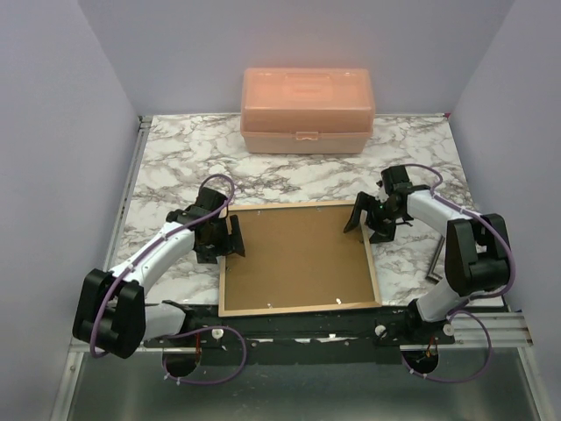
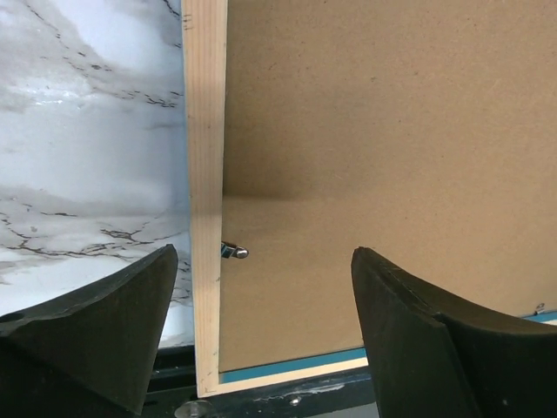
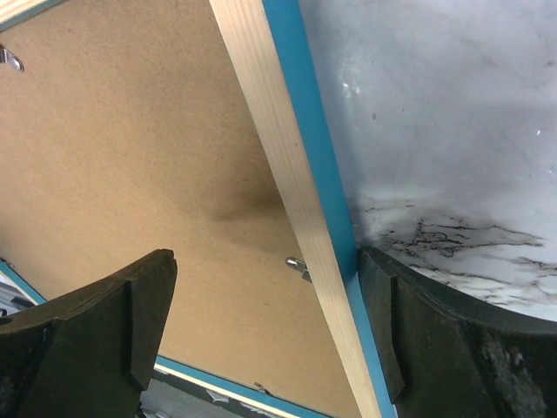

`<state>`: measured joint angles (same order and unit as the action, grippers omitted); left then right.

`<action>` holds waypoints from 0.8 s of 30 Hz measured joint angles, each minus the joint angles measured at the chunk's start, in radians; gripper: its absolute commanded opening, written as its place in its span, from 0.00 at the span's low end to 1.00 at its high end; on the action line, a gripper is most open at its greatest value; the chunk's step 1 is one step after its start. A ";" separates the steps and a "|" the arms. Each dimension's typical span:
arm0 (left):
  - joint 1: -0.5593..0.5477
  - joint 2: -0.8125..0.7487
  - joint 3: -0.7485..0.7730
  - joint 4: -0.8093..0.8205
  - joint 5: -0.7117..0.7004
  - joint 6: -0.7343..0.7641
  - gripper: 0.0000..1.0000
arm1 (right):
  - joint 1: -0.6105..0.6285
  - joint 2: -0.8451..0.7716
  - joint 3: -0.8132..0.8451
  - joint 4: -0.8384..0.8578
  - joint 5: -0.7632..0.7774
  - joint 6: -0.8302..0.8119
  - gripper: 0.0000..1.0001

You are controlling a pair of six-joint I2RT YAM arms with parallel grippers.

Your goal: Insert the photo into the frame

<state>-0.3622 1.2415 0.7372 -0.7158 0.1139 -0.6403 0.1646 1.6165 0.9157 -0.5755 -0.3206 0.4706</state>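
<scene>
The large light-wood picture frame (image 1: pixel 298 309) lies face down on the marble table (image 1: pixel 175 167) with a stiff brown backing board (image 1: pixel 298 254) filling it, so the photo is out of sight (under the board, perhaps; I cannot tell). The left gripper (image 1: pixel 230 239) and right gripper (image 1: pixel 363 219) both gape empty over opposite rims, probably to take hold of the frame. A peach plastic box (image 1: pixel 307 110) sits well behind, in nobody's way.

On table (image 1: pixel 175 158): frame (image 1: pixel 298 309) flat at front centre, backing board (image 1: pixel 298 259) inside it; box (image 1: pixel 308 110) behind frame, at far edge.
</scene>
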 measured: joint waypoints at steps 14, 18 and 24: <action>0.027 0.126 -0.008 0.038 0.065 -0.017 0.83 | -0.001 -0.058 -0.076 0.034 -0.055 0.049 0.97; 0.044 0.177 0.039 0.021 0.065 0.006 0.83 | -0.001 -0.035 -0.056 0.027 -0.071 0.065 0.97; 0.116 0.276 0.158 0.019 0.065 0.058 0.83 | 0.002 0.071 0.058 -0.013 -0.088 0.081 0.97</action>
<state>-0.2462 1.5173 0.8955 -0.6971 0.1791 -0.5819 0.1661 1.6875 0.9741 -0.5888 -0.4088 0.5514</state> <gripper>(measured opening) 0.832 0.964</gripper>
